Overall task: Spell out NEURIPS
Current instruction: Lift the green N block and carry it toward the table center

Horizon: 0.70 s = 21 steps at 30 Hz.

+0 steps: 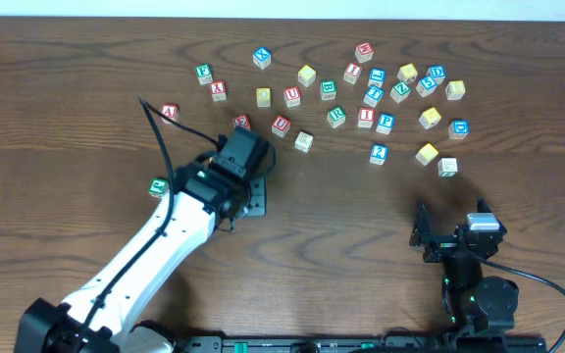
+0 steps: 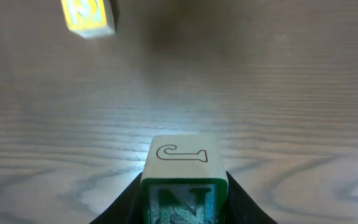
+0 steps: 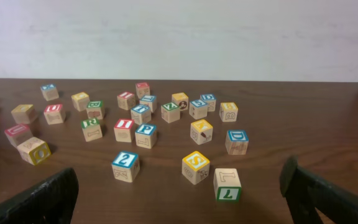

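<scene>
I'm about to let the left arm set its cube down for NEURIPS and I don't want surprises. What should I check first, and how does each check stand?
1. N cube gripped by left tool: ok, it sits between both fingers.
2. Bare table ahead of it: ok. One yellow cube lies far off to the left.
3. Right tool open and away from the cubes: ok.
4. R, I and P findable: ok, they stand side by side.
5. Next letter located: cannot tell, the lettering is too small.
6. N cube lifted off the table: ok.
</scene>
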{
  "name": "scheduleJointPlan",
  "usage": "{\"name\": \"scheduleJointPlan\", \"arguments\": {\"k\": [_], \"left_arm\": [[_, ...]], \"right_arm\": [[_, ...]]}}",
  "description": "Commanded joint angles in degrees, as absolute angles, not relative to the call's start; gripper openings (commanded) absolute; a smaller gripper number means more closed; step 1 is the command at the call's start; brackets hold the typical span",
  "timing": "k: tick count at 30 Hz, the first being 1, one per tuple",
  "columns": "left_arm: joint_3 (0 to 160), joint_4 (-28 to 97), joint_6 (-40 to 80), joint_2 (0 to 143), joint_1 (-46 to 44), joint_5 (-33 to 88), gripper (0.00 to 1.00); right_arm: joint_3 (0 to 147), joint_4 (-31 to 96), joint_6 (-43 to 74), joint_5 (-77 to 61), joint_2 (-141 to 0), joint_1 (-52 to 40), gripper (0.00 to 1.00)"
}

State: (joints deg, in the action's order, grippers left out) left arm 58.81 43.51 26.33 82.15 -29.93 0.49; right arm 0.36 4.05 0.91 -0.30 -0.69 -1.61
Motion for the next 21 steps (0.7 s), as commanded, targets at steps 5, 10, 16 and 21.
{"name": "scheduleJointPlan", "arguments": {"k": [5, 10, 16, 21], "left_arm": [[56.7, 38.8, 28.5, 82.5, -28.9, -0.7, 0.1], [56.7, 38.9, 27.5, 86.3, -26.6, 0.8, 0.16], [57.1, 37.8, 25.4, 93.2, -24.5, 4.2, 0.15], [58.3, 37.1, 24.1, 96.8, -24.3, 4.6, 0.15]], "right_arm": [[0.3, 4.3, 1.7, -0.4, -0.4, -1.2, 0.99], [0.3, 4.4, 1.7, -0.4, -0.4, -1.2, 0.99], [0.3, 4.3, 1.7, -0.4, -0.4, -1.2, 0.99], [0.3, 4.3, 1.7, -0.4, -0.4, -1.2, 0.99]]}}
